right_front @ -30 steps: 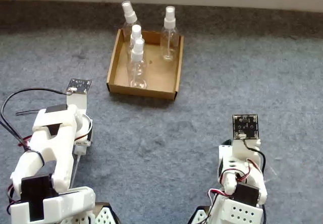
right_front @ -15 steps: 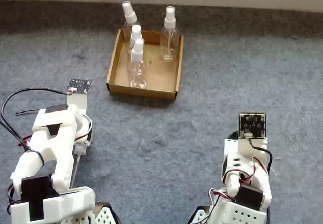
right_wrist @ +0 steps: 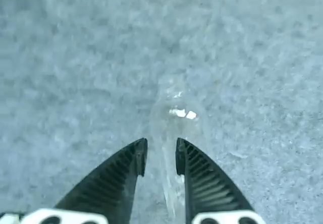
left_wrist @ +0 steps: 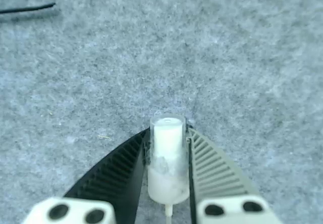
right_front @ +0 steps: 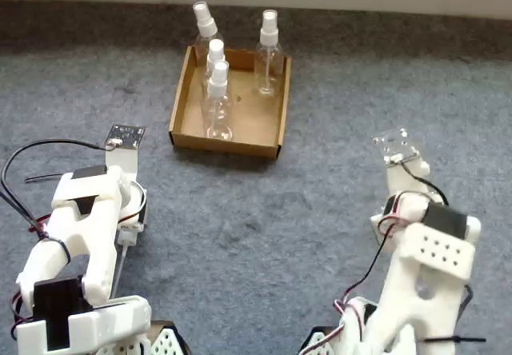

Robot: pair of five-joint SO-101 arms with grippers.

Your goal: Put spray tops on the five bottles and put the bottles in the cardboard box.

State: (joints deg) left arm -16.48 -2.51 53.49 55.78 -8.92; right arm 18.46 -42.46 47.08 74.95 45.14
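Observation:
The cardboard box [right_front: 185, 99] stands at the back of the grey carpet and holds several clear bottles [right_front: 218, 103] with white spray tops. Over the carpet at the near left, my left gripper [left_wrist: 167, 133] is shut on a white spray top [left_wrist: 166, 156], its thin tube [right_front: 120, 263] pointing back under the arm. At the right, my right gripper [right_wrist: 159, 156] is raised and part shut, empty, above a clear bottle [right_wrist: 176, 115] without a top that lies on the carpet. In the high view this bottle [right_front: 395, 144] is mostly hidden by the right arm.
A black cable [right_front: 48, 143] loops beside the left arm. A darker strip of carpet [right_front: 360, 23] runs along the back behind the box. Open carpet [right_front: 264, 211] lies between the two arms and the box.
The right arm has risen and swung forward and to the right. The left arm and the box have not moved.

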